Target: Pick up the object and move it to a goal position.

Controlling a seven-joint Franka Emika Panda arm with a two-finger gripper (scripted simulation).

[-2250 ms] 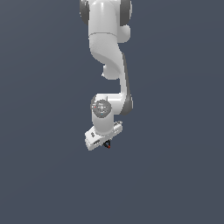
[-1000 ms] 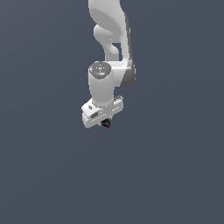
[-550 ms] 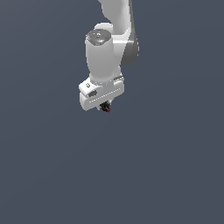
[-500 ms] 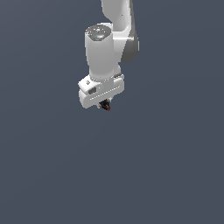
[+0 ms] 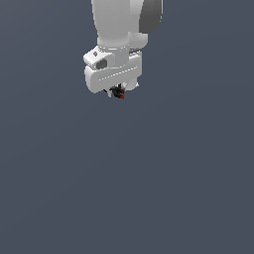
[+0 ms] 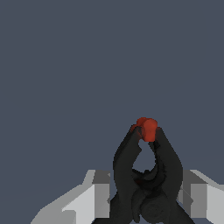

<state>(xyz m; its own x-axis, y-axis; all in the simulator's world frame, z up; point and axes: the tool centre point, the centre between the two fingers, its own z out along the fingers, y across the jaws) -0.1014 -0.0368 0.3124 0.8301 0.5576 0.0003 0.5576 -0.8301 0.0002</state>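
Since the earlier frames, the arm has been raised toward the top of the exterior view, carrying its load with it. White end effector (image 5: 117, 92) is now seen in the upper centre of that frame, against plain dark grey. End effector is clamped on the black spiky object (image 5: 118, 93), which protrudes just beneath the white body, red tip (image 5: 122, 96) lowest. Wrist view: object (image 6: 146, 175) is held between the grey fingers (image 6: 100, 192), dark prongs converging on the red tip (image 6: 147, 128).

Glossy white arm (image 5: 116, 25), dark grey joint band, blocky white end effector (image 5: 117, 92), pale grey fingers (image 6: 98, 199)
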